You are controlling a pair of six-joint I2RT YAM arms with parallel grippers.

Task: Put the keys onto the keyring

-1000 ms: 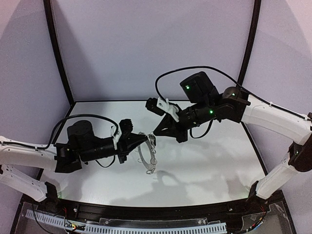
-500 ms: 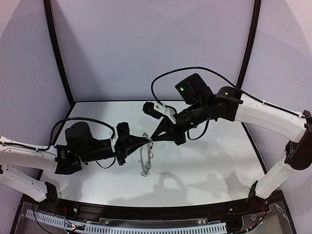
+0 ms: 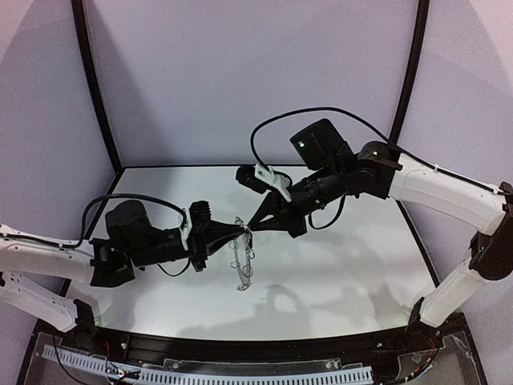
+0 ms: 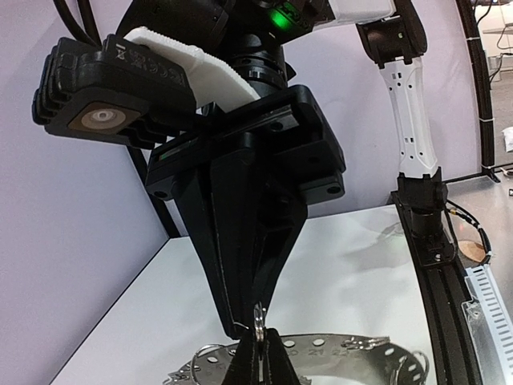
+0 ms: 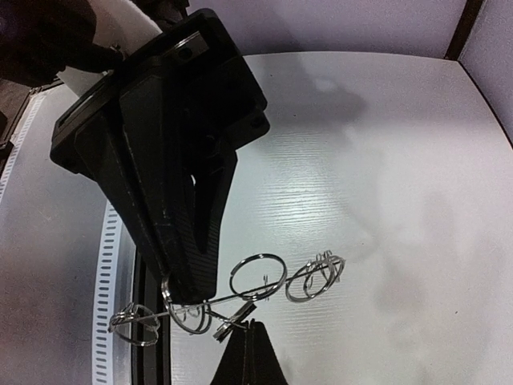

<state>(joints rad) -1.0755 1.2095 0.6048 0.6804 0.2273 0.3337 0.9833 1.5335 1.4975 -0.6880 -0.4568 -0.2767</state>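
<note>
The keyring [image 3: 242, 269] is a flat grey disc fringed with wire loops, held on edge above the table. My left gripper [image 3: 238, 234] is shut on its upper rim. In the left wrist view my left gripper [image 4: 260, 335] clamps the rim, and the disc [image 4: 369, 346] shows punched holes and numbers. My right gripper [image 3: 251, 227] meets it from the right, fingers together. In the right wrist view my right gripper [image 5: 250, 329] pinches a small wire loop [image 5: 234, 321] at the edge-on ring [image 5: 233, 296], beside the left gripper [image 5: 176, 285]. I cannot make out the dark key.
The white table [image 3: 345, 265] lies under both grippers. Black corner posts [image 3: 96, 88] and purple walls close in the back and sides. A perforated cable rail [image 3: 240, 373] runs along the near edge.
</note>
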